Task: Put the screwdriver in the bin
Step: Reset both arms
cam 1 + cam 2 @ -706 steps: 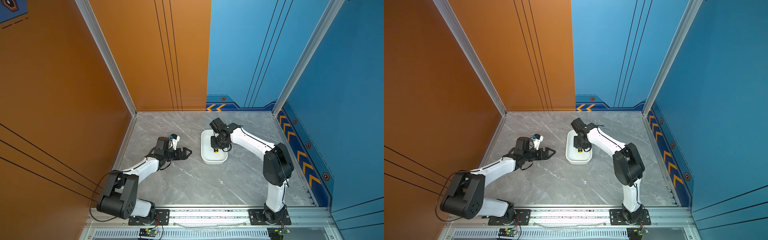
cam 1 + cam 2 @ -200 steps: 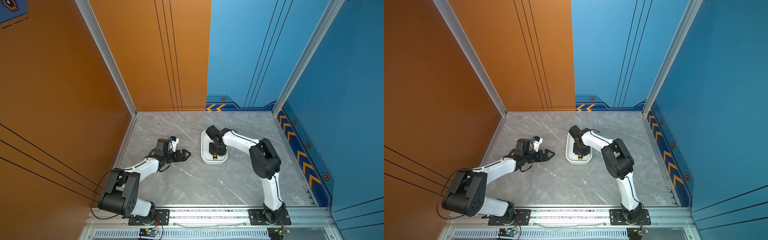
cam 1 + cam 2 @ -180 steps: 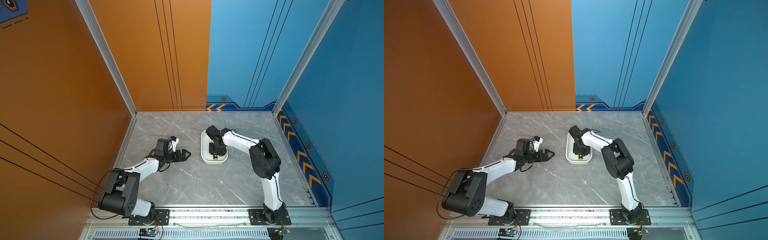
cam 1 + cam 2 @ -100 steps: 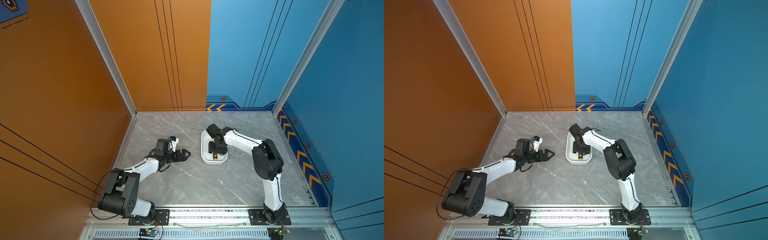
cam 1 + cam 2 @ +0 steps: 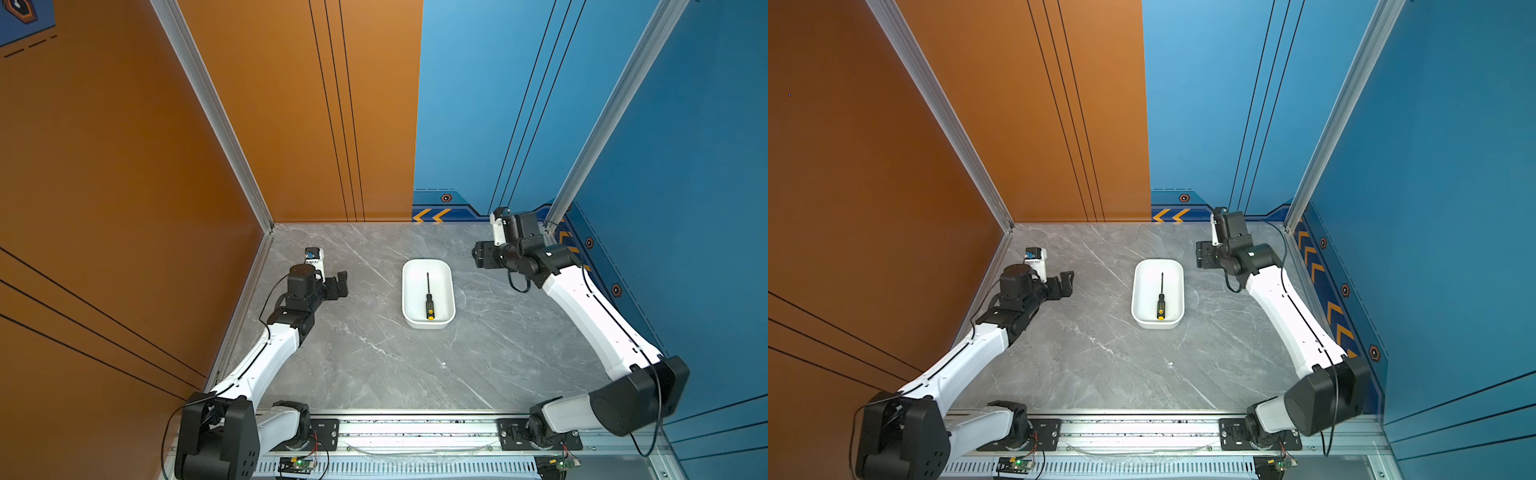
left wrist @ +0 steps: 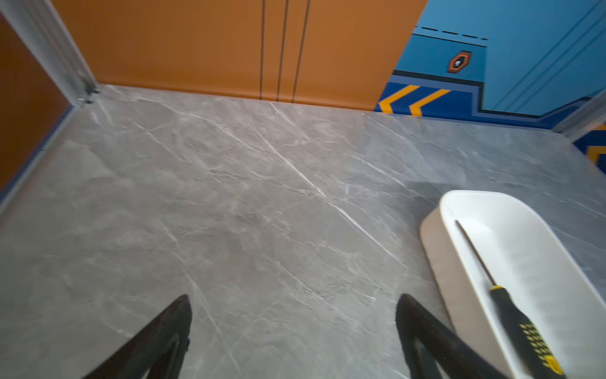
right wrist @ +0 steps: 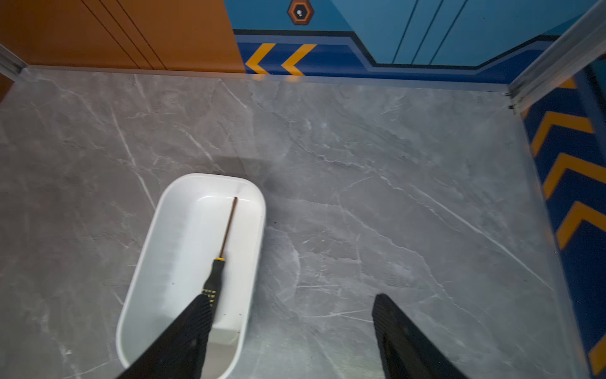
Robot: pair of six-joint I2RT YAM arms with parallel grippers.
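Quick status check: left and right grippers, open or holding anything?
Left gripper: open, holding nothing.
Right gripper: open, holding nothing; the screwdriver lies in the bin.

The slim black screwdriver with a yellow-marked handle (image 5: 429,299) is seen lying flat inside the shallow white plastic rectangular bin (image 5: 428,324), handle toward the table's near edge, bin placed mid-table.

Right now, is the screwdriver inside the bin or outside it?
Inside. In both top views the screwdriver lies flat on the white floor of the bin, wholly within its walls.
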